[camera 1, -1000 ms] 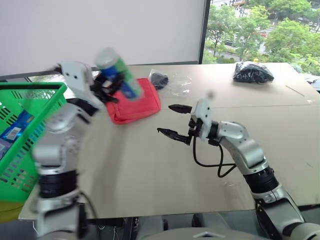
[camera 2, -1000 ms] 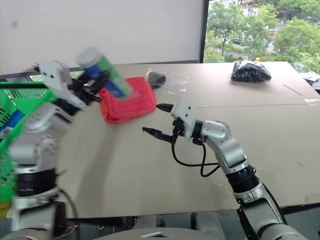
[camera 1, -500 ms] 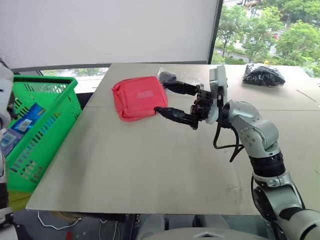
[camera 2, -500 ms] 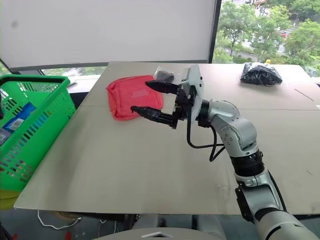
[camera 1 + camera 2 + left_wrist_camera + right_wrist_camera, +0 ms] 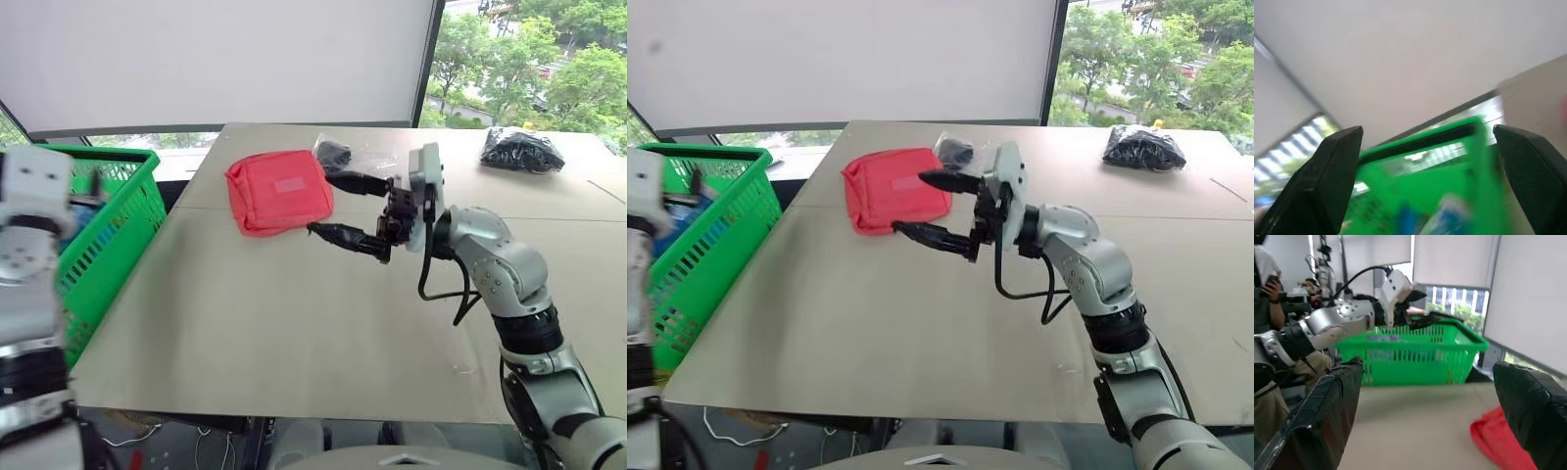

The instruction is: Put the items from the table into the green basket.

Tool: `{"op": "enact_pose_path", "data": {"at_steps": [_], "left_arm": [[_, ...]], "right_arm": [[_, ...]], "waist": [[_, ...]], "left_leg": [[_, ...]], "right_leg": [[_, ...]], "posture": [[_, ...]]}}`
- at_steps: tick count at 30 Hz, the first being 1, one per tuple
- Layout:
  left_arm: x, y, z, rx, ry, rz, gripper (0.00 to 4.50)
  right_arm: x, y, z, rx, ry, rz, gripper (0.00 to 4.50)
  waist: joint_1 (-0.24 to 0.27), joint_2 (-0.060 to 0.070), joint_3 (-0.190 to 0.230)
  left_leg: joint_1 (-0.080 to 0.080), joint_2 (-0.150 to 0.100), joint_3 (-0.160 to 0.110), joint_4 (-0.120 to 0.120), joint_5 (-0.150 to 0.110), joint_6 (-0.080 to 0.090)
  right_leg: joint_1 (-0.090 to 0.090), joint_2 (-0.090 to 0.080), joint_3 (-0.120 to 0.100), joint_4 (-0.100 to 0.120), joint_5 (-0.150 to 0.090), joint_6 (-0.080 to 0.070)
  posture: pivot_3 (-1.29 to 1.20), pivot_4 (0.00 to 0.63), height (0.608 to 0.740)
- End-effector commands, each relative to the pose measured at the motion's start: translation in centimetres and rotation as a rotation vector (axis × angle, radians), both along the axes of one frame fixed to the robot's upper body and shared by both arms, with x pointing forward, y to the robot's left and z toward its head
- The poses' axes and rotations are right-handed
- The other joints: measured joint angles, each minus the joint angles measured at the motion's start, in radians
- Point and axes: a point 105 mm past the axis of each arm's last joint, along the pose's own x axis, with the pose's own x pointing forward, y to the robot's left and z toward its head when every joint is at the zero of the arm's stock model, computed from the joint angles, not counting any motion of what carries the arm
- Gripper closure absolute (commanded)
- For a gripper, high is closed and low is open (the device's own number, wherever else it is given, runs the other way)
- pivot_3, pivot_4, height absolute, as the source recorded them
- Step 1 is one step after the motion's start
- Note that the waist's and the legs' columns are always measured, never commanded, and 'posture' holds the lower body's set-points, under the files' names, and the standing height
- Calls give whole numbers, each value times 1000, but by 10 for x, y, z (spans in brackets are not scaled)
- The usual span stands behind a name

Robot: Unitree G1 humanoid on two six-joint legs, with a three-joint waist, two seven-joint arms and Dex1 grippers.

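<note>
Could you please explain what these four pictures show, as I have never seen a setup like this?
This is a humanoid robot with two arms, each ending in a two-fingered black gripper. Two pictures come from its head, looking down; the other two come from cameras on its wrists. The left gripper is open above the green basket, holding nothing. The right gripper is open over the table, near the red pouch, also empty. Farther back lie a clear bag with a black object and a black crinkly bag.
</note>
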Motion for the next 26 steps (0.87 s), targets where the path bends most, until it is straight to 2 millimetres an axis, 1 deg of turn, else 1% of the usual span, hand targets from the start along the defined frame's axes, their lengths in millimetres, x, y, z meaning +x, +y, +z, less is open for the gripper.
{"op": "enact_pose_path", "data": {"at_steps": [1, 2, 4, 6, 7, 9, 11, 14, 15, 16, 19, 23, 26], "left_arm": [[-8, -46, -31, -117, 114, -183, 48], [-12, -52, -42, -120, 165, -203, 48], [-29, -81, -66, -198, 240, -319, 48], [-51, -109, -88, -293, 315, -449, 48], [-63, -119, -97, -315, 352, -501, 48], [-78, -133, -109, -342, 404, -562, 48], [-90, -146, -118, -333, 426, -607, 48], [-97, -153, -129, -303, 439, -615, 48], [-98, -155, -133, -286, 446, -618, 48], [-98, -156, -135, -274, 449, -621, 48], [-98, -161, -143, -255, 453, -630, 48], [-97, -166, -147, -275, 451, -644, 48], [-97, -169, -146, -263, 452, -662, 48]], "right_arm": [[9, -30, -25, -87, 1, -123, 0], [9, -35, -31, -107, 3, -137, 0], [9, -56, -48, -153, 44, -202, 0], [8, -78, -67, -205, 74, -267, 0], [6, -87, -73, -220, 93, -290, 0], [3, -99, -83, -258, 101, -323, 0], [2, -115, -97, -322, 96, -362, 0], [1, -136, -112, -367, 109, -426, 0], [-1, -142, -117, -382, 103, -442, 0], [-2, -146, -120, -393, 97, -450, 0], [-6, -163, -128, -393, 93, -519, 0], [-14, -173, -137, -403, 86, -553, 0], [-18, -174, -141, -405, 84, -560, 0]], "waist": [[-7, 0, -1], [-12, 0, 0], [-20, 0, 0], [-23, 0, 0], [-22, 0, 0], [-16, 1, 0], [-10, 3, 2], [-3, 8, 5], [-2, 10, 7], [-1, 11, 8], [-5, 12, 8], [-13, 12, 8], [-13, 12, 8]], "left_leg": [[0, 0, 0, 0, 0, 0], [1, 0, 1, 0, 0, 0], [2, 0, 2, -1, 0, 0], [2, 2, 3, -2, 0, 1], [2, 2, 3, -2, -1, 1], [3, 2, 3, -2, -3, 4], [3, 2, 4, -2, -2, 4], [11, 2, 4, -1, -1, 3], [19, 2, 5, -1, -1, 3], [23, 2, 5, -1, -1, 3], [25, 3, 5, -1, -1, 3], [24, 4, 6, -1, -2, 4], [24, 5, 8, -1, -2, 4]], "right_leg": [[0, 0, 0, 0, 0, 0], [0, 0, 1, 0, 0, 0], [0, 1, 2, 0, 0, 0], [-1, 2, 2, 0, 0, 0], [-1, 2, 2, 0, 0, 0], [0, 2, 3, -1, 0, 0], [1, 2, 3, -1, -1, -1], [10, 2, 3, -1, -1, -1], [18, 2, 2, -1, -1, -1], [24, 3, 3, -1, -2, 0], [29, 10, 6, -3, -4, 3], [28, 12, 8, -3, -2, 0], [28, 12, 10, -3, -2, 0]], "posture": [[58, 0, 740], [58, 0, 740], [51, 0, 740], [50, 0, 740], [46, 0, 740], [45, 0, 740], [45, 0, 740], [45, 0, 740], [45, 0, 740], [45, 0, 740], [50, 0, 740], [17, 0, 740], [13, 0, 740]]}}
